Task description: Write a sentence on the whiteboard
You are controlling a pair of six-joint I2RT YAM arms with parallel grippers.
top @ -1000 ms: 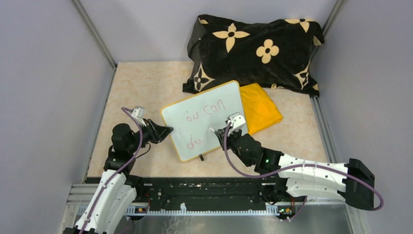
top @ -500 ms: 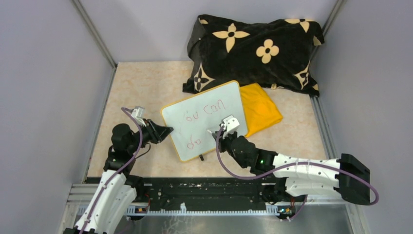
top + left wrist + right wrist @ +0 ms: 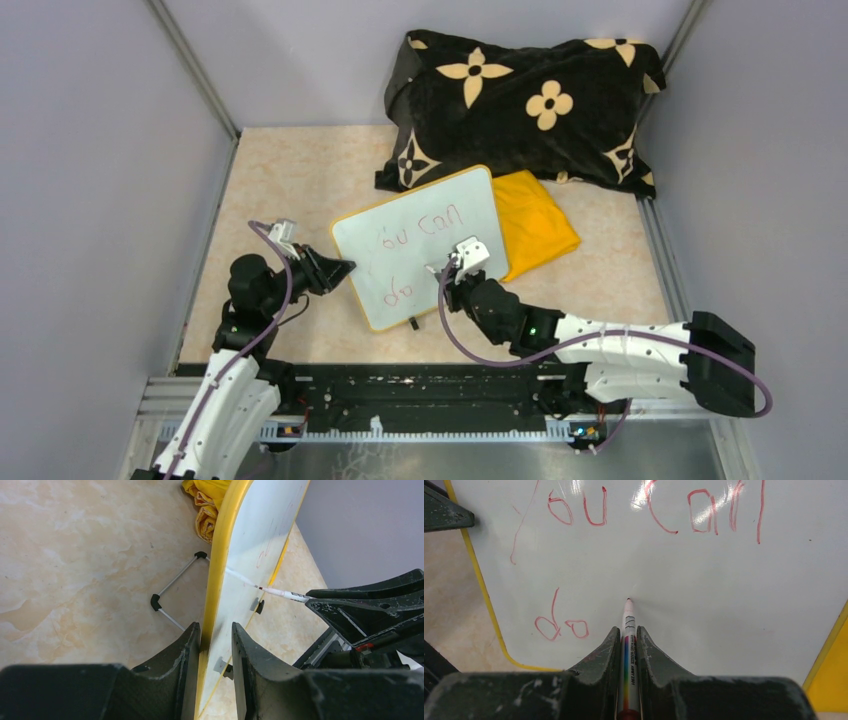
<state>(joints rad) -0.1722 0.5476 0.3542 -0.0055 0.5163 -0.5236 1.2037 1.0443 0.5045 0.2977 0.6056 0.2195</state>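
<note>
Yellow cloth flanks whiteboard clamped by left gripper; right gripper pinches marker.

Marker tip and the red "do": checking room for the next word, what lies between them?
Only bare whiteboard, seen in the right wrist view; the marker tip sits right of "do".

You have the whiteboard in the middle of the bench, the cloth against the board's right edge, and the pillow behind both at the far right corner.
</note>
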